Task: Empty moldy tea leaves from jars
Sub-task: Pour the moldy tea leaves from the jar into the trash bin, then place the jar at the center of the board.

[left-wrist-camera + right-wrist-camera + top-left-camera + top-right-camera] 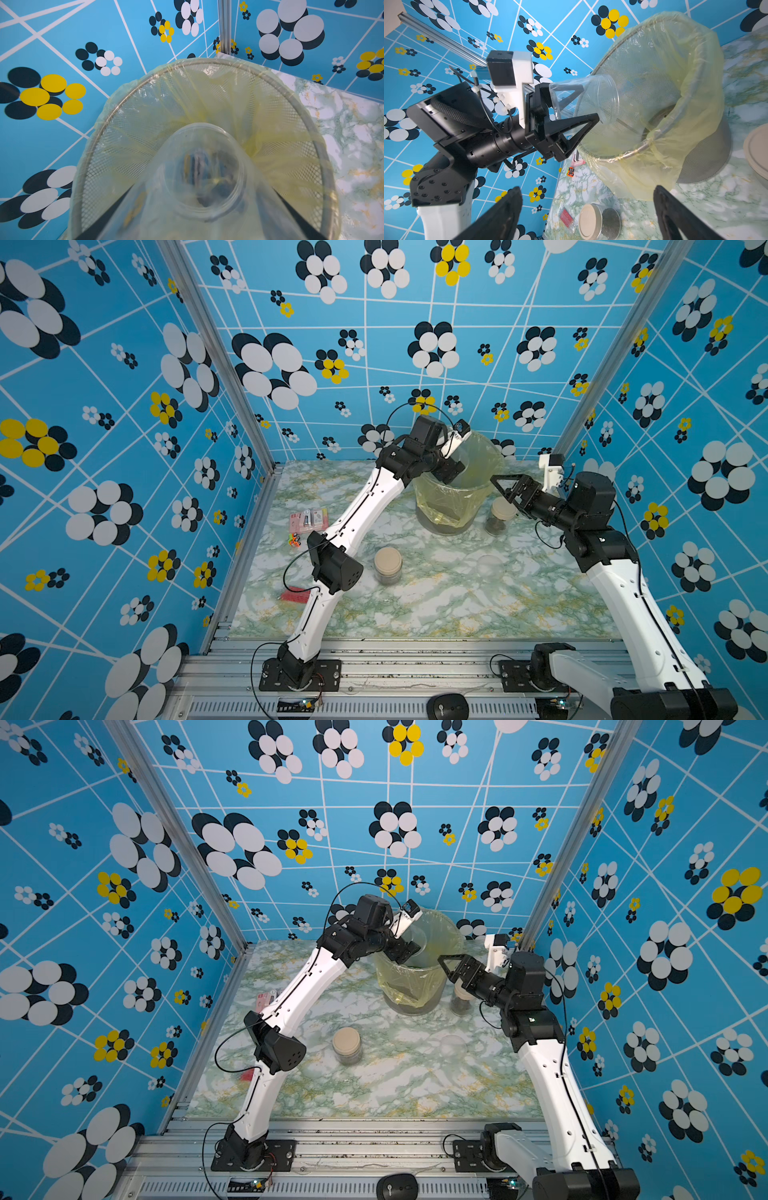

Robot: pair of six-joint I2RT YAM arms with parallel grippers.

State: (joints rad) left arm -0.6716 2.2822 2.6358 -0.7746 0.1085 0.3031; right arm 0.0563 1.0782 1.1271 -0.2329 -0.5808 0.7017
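Observation:
My left gripper (451,468) (590,102) is shut on a clear open jar (587,97) (204,170), tilted with its mouth down inside the bin (453,491) lined with a yellow bag. That jar looks empty. My right gripper (498,485) (587,191) stands open and holds nothing, just right of the bin and above a beige-lidded jar (500,516). Another beige-lidded jar (387,566) (600,222) stands mid-table, with dark moldy tea leaves (610,222) showing through its wall. A translucent lid (490,566) lies on the table.
At the table's left edge lie a pink packet (308,519), a small orange toy (294,540) and a red packet (296,594). A black mouse (448,707) sits on the front rail. Patterned walls close in the left, right and back.

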